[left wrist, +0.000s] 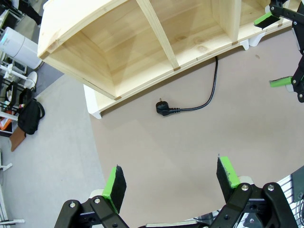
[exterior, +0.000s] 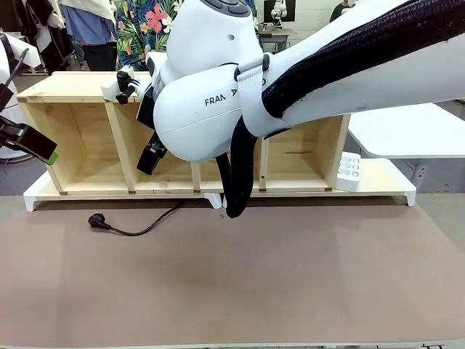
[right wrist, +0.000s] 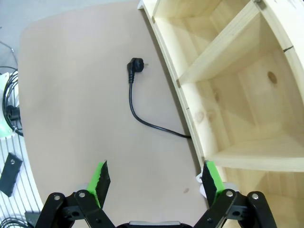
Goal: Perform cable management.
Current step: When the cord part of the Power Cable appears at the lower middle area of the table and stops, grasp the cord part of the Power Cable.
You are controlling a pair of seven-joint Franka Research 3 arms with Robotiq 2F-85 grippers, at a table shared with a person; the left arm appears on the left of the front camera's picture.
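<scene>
Cable: thin, glossy black cord, lying loose on the brown desk, just in front of the wooden shelf unit. The visible run is short: one shallow sag, then a rise to the shelf's lower front edge, where it slips out of sight at the white base. The free end carries a chunky black plug, flat on the desk, off toward the robot's left, near the shelf front but not touching it. Seen from the wrists, a small pale prong tip shows at the plug's head.

Left pincer: fingers spread wide, green pads facing each other, nothing between them. It is held above the desk, well apart from the cable, with the plug ahead of it.

Right pincer: likewise agape and empty, over the desk beside the shelf's edge, cable ahead and untouched.

Right arm reaches across the middle, hiding part of the shelf. White power strip sits at the shelf's right end, well apart from the cable
</scene>
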